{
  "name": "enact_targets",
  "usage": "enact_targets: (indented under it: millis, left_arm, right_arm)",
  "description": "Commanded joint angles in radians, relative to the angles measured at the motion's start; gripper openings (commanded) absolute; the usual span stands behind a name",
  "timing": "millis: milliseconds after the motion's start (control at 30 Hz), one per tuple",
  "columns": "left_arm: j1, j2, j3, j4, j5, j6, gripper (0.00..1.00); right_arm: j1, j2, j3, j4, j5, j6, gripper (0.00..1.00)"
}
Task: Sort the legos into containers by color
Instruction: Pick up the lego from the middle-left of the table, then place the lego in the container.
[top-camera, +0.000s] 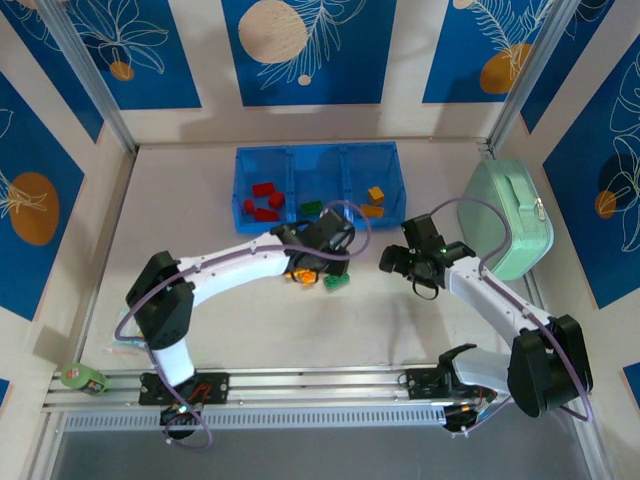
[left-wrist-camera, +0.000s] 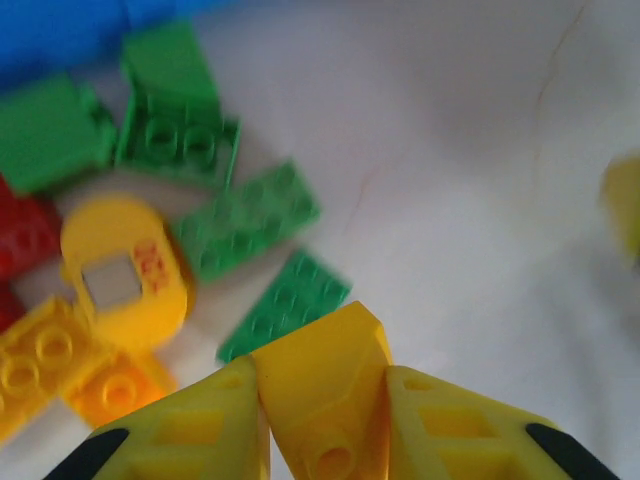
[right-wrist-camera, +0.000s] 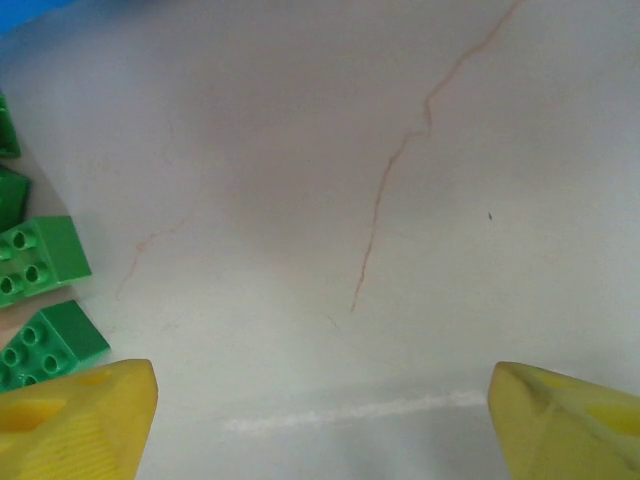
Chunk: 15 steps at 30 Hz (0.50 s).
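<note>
Brick (left-wrist-camera: 322, 345), yellow: judged rigid, light and slippery on its smooth sides, clamped across flat flanks by left gripper (left-wrist-camera: 320, 395), beside loose legos (left-wrist-camera: 245, 225) before the tray (top-camera: 318, 150). Right gripper (right-wrist-camera: 320, 400) fingers stand apart, empty.

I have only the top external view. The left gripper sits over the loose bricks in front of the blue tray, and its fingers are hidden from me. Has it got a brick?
Observer: Yes. In the left wrist view the left gripper is shut on a yellow brick.
Operator: What lies next to that brick?
Observer: Several green bricks lie loose just beyond it, and a rounded yellow piece with a square hole lies further left.
Operator: And the right gripper?
Observer: In the right wrist view the right gripper is open, with nothing between its jaws and bare table beneath it.
</note>
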Motion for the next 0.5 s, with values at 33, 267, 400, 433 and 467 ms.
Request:
enact_targets:
  millis: [33, 267, 400, 433, 467]
  left_arm:
    - [0.072, 0.139, 0.233, -0.053, -0.012, 0.112, 0.24]
    - [0.149, 0.408, 0.642, -0.105, 0.022, 0.185, 0.24]
    - [0.168, 0.533, 0.845, -0.139, 0.038, 0.213, 0.25]
    - [0.175, 0.563, 0.888, -0.145, 0.044, 0.215, 0.26]
    - [0.181, 0.59, 0.923, -0.149, 0.047, 0.217, 0.27]
  right_arm:
    - [-0.002, -0.055, -0.05, -0.008, -0.015, 0.065, 0.86]
    - [0.009, -0.101, -0.062, -0.041, -0.028, 0.063, 0.86]
    - [0.023, -0.131, -0.073, -0.036, -0.038, 0.066, 0.86]
    - [0.025, -0.134, -0.073, -0.037, -0.038, 0.066, 0.86]
    - [0.027, -0.136, -0.072, -0.037, -0.038, 0.064, 0.86]
